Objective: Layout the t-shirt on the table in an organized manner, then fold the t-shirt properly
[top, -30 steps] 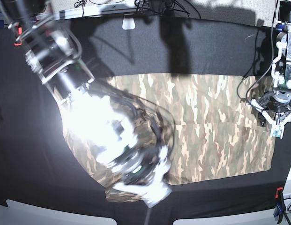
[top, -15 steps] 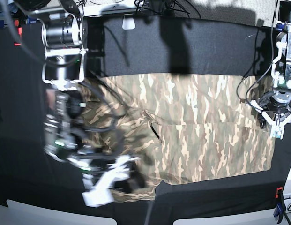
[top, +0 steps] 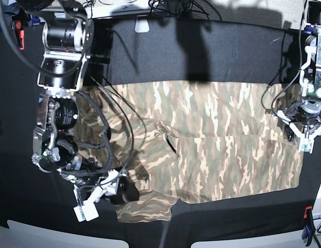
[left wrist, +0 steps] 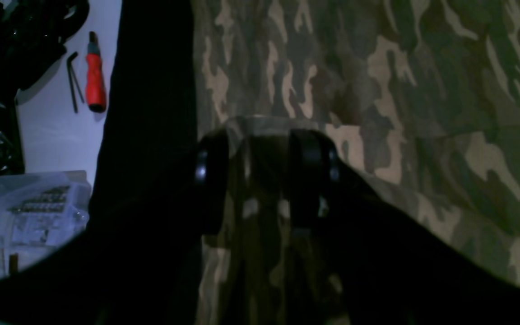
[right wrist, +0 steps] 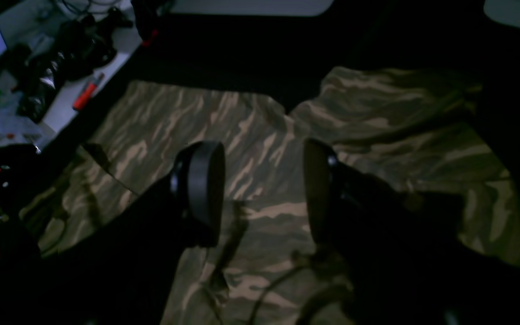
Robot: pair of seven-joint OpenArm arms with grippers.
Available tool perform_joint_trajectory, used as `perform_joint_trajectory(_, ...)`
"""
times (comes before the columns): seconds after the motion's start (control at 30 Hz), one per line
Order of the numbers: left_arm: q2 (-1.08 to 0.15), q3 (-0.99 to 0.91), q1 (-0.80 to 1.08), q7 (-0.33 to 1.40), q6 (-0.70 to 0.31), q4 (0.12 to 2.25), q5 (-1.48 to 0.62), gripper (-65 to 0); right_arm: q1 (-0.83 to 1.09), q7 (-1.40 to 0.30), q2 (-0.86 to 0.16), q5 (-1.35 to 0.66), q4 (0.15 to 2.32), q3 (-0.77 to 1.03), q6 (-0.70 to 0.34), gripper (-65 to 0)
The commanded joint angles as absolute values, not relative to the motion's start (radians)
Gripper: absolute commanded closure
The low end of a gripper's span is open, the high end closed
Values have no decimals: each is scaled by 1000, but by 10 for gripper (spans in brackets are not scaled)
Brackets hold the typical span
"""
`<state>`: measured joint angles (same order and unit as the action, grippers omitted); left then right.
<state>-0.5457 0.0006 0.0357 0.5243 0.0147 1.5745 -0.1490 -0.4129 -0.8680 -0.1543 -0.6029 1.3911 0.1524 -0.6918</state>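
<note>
Camouflage t-shirt (top: 217, 150) spread across the middle of the table (top: 212, 51), a wide flat surface draped in matte black cloth. The shirt is soft woven fabric printed in tan, brown, olive and cream streaks; its far edge runs straight, a shallow crease crosses its middle, and the end nearest the right arm is rumpled into folds, with a loose flap lying at the near edge.

Right gripper (top: 106, 199): hangs above the rumpled end of the shirt. In the right wrist view its two dark, rounded, rubber-like pads (right wrist: 203, 189) stand clearly apart with only patterned cloth visible far below between them; nothing is in its grasp. Black cables loop from the arm over the fabric.

Left gripper (top: 305, 135): sits at the shirt's opposite end, over its side edge. In the left wrist view the two black pads (left wrist: 305, 176) are partly parted, and camouflage cloth shows in the gap between them; whether that cloth is pinched or simply lies beneath cannot be told.

Beyond the table edge: a red-handled screwdriver (left wrist: 95, 74) on a pale surface, beside a clear plastic box (left wrist: 25, 216) of small parts.
</note>
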Motion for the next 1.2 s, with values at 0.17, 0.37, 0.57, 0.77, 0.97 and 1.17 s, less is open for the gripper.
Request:
perform_joint_trajectory(0.17,-563,-7,20,505,-167,1590,-179,-207,-438,-992,-256,-672,1466,157,-698,-269)
perform_joint_trajectory(0.37,-569,-7,31,509,-499,1592,-76,-206,-321,-1068,-393,-737,1678,157,-698,-269)
perform_joint_trajectory(0.57,-672,-7,146,509,-547,1734,-78,-206,-154,-1085,-508,-717,1922,157,-698,-269)
perform_joint_trajectory(0.77,-822,-7,340,545,-546,1951,-15,-206,2,-1084,-566,-656,2061,157,-698,-269)
perform_joint_trajectory(0.97,-829,-4,433,353,-437,1872,191,-207,104,-1081,-570,-654,2134,157,-698,-269)
perform_joint_trajectory(1.17,-829,30,435,272,-437,1761,292,-206,109,-1082,-570,-653,2150,157,-698,-269)
